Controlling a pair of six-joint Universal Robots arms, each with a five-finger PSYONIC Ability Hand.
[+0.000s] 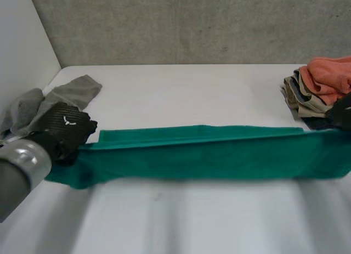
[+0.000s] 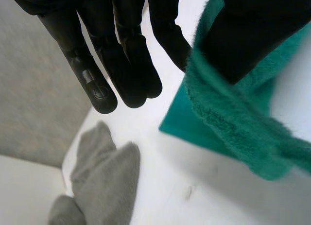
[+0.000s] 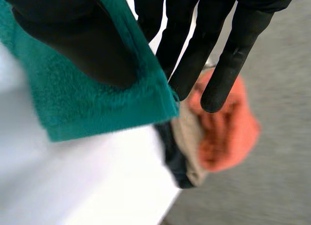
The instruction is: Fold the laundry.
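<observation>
A long green towel (image 1: 208,152), held up between both my hands, stretches across the white table (image 1: 186,95) from side to side. My left hand (image 1: 63,128) holds its left end. In the left wrist view, the left hand (image 2: 121,55) keeps its fingers straight while its thumb (image 2: 248,35) pinches the towel's edge (image 2: 228,123). My right hand (image 1: 343,111) is at the towel's right end. In the right wrist view, the right hand (image 3: 214,45) has its thumb (image 3: 73,40) pressed onto the towel's corner (image 3: 97,108), pinching it against straight fingers.
A grey cloth (image 1: 71,92) lies crumpled at the table's back left, just beyond my left hand's fingertips (image 2: 104,171). A pile of clothes (image 1: 321,89) topped by an orange piece stands at the back right, beyond my right hand (image 3: 223,132). A grey wall rises behind the table.
</observation>
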